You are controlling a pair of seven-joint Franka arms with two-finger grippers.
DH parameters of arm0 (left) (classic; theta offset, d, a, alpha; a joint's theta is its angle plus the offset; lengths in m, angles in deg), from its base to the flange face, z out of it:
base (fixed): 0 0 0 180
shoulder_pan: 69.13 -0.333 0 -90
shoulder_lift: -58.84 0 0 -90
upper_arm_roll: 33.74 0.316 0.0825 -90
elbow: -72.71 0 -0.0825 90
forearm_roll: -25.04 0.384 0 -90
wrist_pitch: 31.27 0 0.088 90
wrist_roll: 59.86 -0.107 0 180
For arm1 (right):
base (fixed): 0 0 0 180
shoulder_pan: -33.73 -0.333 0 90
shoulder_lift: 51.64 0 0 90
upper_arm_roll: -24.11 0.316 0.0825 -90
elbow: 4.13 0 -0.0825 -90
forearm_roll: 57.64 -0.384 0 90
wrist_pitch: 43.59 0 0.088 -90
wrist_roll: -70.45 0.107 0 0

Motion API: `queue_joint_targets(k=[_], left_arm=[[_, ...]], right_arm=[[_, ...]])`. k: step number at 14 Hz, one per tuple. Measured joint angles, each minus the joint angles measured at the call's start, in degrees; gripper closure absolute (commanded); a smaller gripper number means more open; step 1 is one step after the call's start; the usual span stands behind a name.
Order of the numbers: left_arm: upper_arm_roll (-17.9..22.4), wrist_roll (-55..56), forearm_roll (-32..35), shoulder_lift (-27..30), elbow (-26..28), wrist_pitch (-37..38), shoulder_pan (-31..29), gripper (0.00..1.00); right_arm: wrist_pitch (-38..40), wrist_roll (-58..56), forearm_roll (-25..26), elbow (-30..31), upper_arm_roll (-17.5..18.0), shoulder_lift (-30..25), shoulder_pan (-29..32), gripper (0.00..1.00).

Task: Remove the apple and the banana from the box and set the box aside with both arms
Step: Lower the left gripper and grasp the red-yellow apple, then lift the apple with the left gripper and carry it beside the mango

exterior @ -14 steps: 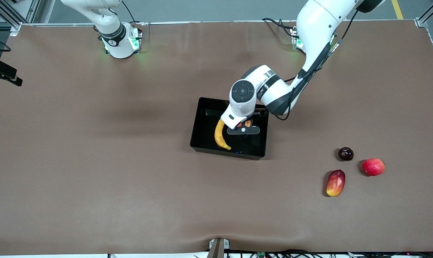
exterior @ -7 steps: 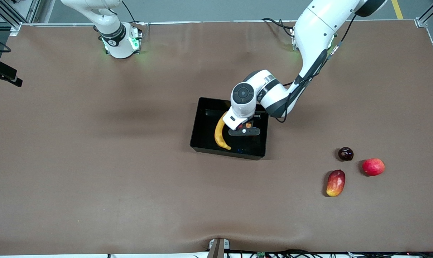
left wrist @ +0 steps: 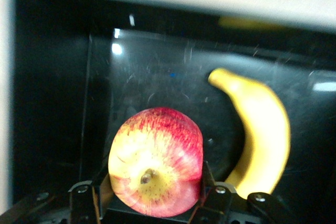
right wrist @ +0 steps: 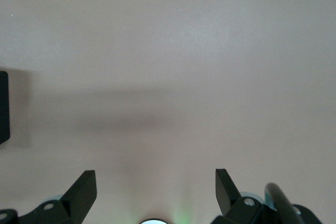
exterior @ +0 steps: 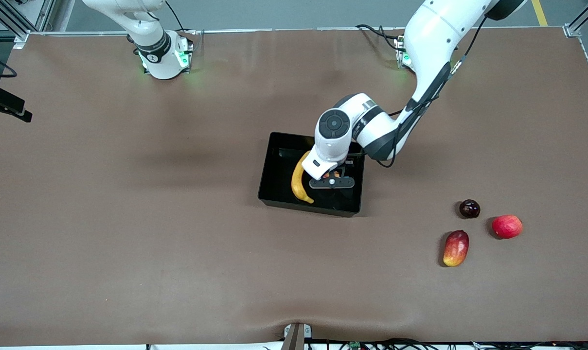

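Observation:
The black box (exterior: 269,167) sits mid-table. In it lies the yellow banana (exterior: 299,182), toward the right arm's end. My left gripper (exterior: 331,176) is down inside the box beside the banana, shut on the apple (exterior: 329,173), which barely shows under the wrist. In the left wrist view the red-and-yellow apple (left wrist: 156,156) sits stem-up between the two fingers (left wrist: 208,182), which touch its sides. The banana (left wrist: 262,129) and the box wall (left wrist: 47,103) show past it. My right gripper (right wrist: 156,182) hangs open over bare table, holding nothing, and shows only partly in the front view, at the left edge.
Three loose fruits lie toward the left arm's end, nearer the front camera: a mango-like fruit (exterior: 455,248), a red roundish fruit (exterior: 507,226) and a small dark fruit (exterior: 469,208). The right arm's base (exterior: 162,58) stands at the table's top edge.
The left wrist has shifted a little over the box, and its fingers have come in onto the apple. The banana, the box and the loose fruits have not moved.

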Motion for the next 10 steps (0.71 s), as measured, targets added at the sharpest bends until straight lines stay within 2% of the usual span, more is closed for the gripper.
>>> queue_joint_targets(k=[5,8,10], left_arm=[[0.2,-3.7,0.2,6.3,-8.3,12.8,-3.4,1.00],[0.2,-15.7,0.2,9.2,-8.7,16.8,-11.5,1.00],[0.2,-23.1,0.2,9.1,-8.1,17.8,-17.1,1.00]], right_arm=[[-0.4,0.0,0.0,-0.2,0.0,1.5,0.2,0.00],[-3.7,0.0,0.0,-0.2,0.2,3.1,0.2,0.00],[-4.3,0.0,0.0,-0.2,0.2,4.1,0.2,0.00]])
